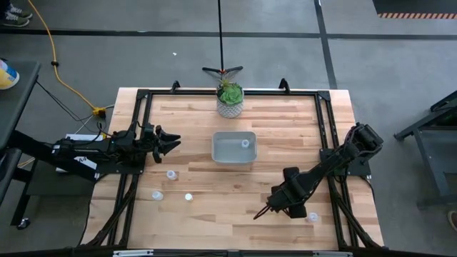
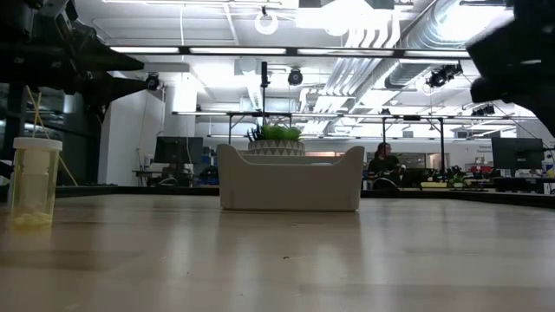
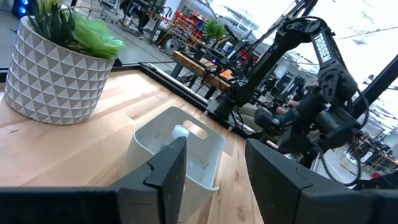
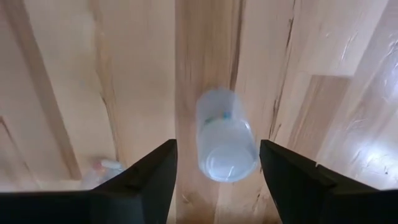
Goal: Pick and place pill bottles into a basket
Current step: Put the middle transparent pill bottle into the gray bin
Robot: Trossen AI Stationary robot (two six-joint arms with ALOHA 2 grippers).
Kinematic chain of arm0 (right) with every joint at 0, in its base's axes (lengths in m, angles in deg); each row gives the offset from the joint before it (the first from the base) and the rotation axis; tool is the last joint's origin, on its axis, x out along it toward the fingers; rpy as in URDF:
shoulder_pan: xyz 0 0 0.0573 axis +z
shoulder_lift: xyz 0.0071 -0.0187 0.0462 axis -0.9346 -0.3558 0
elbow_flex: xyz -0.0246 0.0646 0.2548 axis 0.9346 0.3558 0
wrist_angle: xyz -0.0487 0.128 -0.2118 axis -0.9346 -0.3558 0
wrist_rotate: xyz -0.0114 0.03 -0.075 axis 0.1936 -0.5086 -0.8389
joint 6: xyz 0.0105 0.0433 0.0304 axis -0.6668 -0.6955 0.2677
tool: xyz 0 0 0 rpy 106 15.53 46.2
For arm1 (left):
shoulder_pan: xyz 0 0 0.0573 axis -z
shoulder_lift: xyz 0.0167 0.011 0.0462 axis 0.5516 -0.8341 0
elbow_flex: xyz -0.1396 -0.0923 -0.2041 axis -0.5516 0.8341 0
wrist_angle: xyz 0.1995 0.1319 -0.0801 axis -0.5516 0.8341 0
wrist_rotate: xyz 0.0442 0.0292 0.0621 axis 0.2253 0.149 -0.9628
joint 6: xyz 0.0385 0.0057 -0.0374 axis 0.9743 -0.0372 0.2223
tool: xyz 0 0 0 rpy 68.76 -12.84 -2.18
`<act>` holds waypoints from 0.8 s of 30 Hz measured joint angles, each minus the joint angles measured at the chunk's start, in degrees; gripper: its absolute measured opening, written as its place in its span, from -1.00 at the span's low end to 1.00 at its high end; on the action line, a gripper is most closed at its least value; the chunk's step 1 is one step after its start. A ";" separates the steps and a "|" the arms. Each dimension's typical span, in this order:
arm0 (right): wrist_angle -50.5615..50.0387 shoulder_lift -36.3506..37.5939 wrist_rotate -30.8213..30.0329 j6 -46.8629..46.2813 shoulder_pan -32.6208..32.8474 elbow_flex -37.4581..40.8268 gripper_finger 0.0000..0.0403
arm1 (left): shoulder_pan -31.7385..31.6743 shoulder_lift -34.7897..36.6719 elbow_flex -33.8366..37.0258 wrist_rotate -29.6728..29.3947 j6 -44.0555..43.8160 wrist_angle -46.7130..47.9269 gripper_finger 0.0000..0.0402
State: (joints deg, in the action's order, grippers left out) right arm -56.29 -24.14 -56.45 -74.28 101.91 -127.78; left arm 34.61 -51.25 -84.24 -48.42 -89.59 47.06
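My right hand [image 1: 265, 211] is low over the counter [image 1: 285, 128], at about 5 o'clock from the basket [image 1: 233, 148], and its fingers [image 4: 146, 180] are spread apart with nothing between them. In the right wrist view one pill bottle [image 4: 225, 134] stands on end on the wood just ahead of the gap between my two fingers. Its long axis runs along the line of my fingers, and one round end faces toward the camera (I cannot tell if this end is the cap or the bottom). A second small bottle [image 4: 107, 168] shows beside my finger, partly hidden, also on the wood.

My left hand [image 1: 171, 140] waits at 9 o'clock from the basket, raised over the counter, fingers released and pointing to the basket. Past these fingers, in the left wrist view, I see one bottle [image 3: 181, 132] already inside the basket [image 3: 149, 138], standing upright with the white cap up; in the high view it sits in the basket's right part [image 1: 245, 143].

Three more bottles stand upright on the counter at about 7 o'clock from the basket: one nearest to it [image 1: 171, 174], one farther out [image 1: 157, 195], and one [image 1: 188, 197] beside that. Another bottle [image 1: 312, 216] is near the right arm, at 5 o'clock from the basket. In the low view a yellowish bottle [image 2: 33, 182] stands upright, long axis vertical.

The white patterned pot with a green plant [image 1: 230, 99] stands at 12 o'clock from the basket.
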 joint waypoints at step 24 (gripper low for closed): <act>5.52 0.00 1.64 -3.48 -0.24 3.74 0.04 | 0.00 0.00 0.00 0.00 0.00 -0.02 0.00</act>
State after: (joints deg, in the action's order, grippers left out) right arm -50.77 -24.14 -54.81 -77.76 101.67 -124.04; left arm 34.60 -51.25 -84.24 -48.42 -89.59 47.05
